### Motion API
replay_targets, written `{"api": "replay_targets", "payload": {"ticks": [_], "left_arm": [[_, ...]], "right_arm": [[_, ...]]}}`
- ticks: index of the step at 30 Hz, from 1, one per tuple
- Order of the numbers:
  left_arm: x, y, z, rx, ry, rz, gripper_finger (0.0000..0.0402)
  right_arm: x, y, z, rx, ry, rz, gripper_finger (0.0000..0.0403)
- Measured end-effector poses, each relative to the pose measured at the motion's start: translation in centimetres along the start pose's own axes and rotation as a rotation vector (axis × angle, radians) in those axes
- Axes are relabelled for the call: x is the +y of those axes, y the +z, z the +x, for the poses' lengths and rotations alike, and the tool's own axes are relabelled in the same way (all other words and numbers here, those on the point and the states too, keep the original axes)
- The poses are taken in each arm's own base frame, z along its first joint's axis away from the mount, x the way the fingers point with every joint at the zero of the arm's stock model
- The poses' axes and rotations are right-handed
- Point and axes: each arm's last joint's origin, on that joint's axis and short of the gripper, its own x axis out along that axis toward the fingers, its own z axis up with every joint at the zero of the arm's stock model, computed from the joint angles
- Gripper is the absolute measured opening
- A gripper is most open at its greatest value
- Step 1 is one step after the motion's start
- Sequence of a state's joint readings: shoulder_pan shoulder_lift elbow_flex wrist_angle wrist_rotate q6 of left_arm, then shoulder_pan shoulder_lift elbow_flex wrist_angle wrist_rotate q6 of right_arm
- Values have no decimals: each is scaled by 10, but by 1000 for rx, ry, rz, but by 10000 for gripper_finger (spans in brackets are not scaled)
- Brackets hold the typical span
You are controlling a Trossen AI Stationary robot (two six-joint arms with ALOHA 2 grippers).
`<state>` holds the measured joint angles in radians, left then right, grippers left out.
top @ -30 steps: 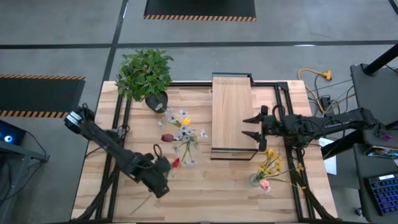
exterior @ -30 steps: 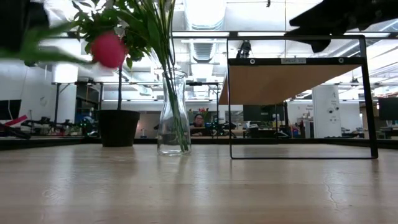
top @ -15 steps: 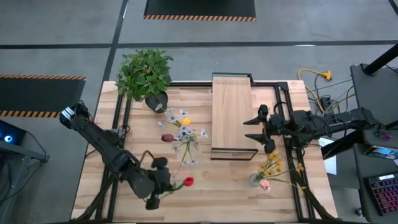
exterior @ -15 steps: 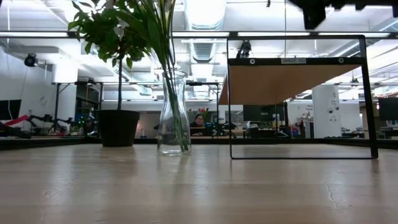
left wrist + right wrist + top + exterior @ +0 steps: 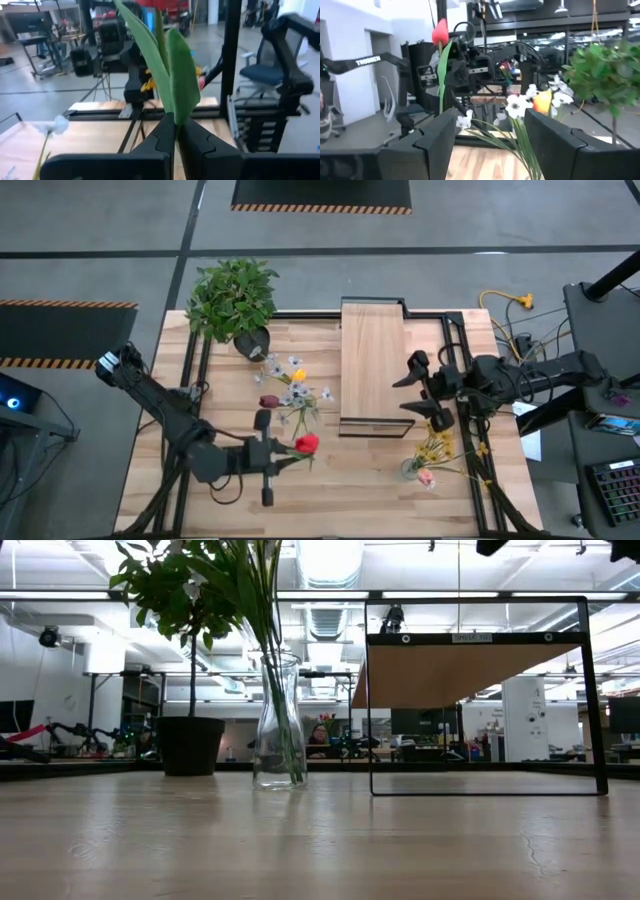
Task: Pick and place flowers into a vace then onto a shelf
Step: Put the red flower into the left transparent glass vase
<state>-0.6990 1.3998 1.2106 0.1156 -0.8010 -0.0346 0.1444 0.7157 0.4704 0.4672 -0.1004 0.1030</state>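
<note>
My left gripper [image 5: 274, 461] hovers over the table's near middle, shut on a red tulip [image 5: 305, 444], just near of the glass vase [image 5: 278, 722]. Mixed flowers [image 5: 292, 392] stand in the vase. More flowers [image 5: 436, 454] stand in a second glass vase on the table's right near part. My right gripper [image 5: 412, 392] is open and raised beside the right edge of the shelf [image 5: 372, 360], below the tulip's bloom [image 5: 440, 31] in the right wrist view. The shelf's pale plank rests on a thin black frame [image 5: 585, 690]. My left gripper pinches the tulip's stem and long green leaves [image 5: 175, 117] between its two shut fingers [image 5: 159, 137], well below the bloom. The fingers lie across the stem. The tulip is lifted clear and stands roughly upright above the fingers, its red bloom [image 5: 161, 3] uppermost.
A bushy potted plant [image 5: 232, 300] stands at the table's far left, just beyond the vase. Black frame rails [image 5: 188, 380] run along both sides of the table. Bare wood [image 5: 350, 480] shows near the table's near edge, between the tulip and the second vase.
My left gripper swung toward the table's right and turned at the wrist, so the tulip went from slanting to roughly upright, its bloom now nearer the vase. The bloom left the low view. My right gripper rose, almost out of the low view.
</note>
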Motion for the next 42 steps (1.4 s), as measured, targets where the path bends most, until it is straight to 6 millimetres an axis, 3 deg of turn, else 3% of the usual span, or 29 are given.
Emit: {"api": "replay_targets", "payload": {"ticks": [5, 17, 23, 33, 42], "left_arm": [[9, 2, 8, -18, 37, -21, 0], [21, 3, 18, -19, 86, 13, 0], [22, 3, 19, -18, 92, 20, 0], [23, 3, 20, -16, 95, 85, 0], [25, 3, 21, -18, 103, 98, 0]], "right_arm": [[3, 1, 25, 36, 34, -40, 226], [40, 23, 114, 82, 185, -189, 226], [41, 31, 152, 129, 155, -168, 226], [40, 44, 186, 195, 41, -194, 226], [39, 40, 197, 237, -6, -221, 226]]}}
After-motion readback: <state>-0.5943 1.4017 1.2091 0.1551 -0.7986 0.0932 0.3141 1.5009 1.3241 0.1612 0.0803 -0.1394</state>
